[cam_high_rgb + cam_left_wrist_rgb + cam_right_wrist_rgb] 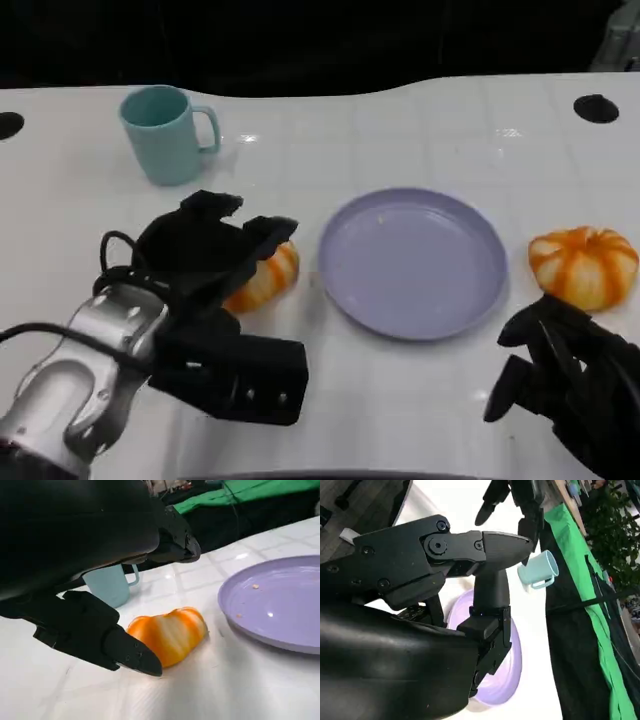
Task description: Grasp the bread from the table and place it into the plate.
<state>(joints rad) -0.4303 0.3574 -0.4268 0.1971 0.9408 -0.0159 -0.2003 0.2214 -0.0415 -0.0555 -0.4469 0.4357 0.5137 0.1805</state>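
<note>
Striped bread (170, 634), plate (413, 262), mug (167, 134)

A white tiled table (400, 400) carries a teal mug (163, 133) at the far left, a purple plate (413, 262) mid-table, striped orange bread (264, 279) just left of it, and another bread (583, 265) right of the plate

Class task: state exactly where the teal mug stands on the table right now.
In the head view the teal mug stands upright at the table's far left, beyond the left hand and left of the purple plate.
</note>
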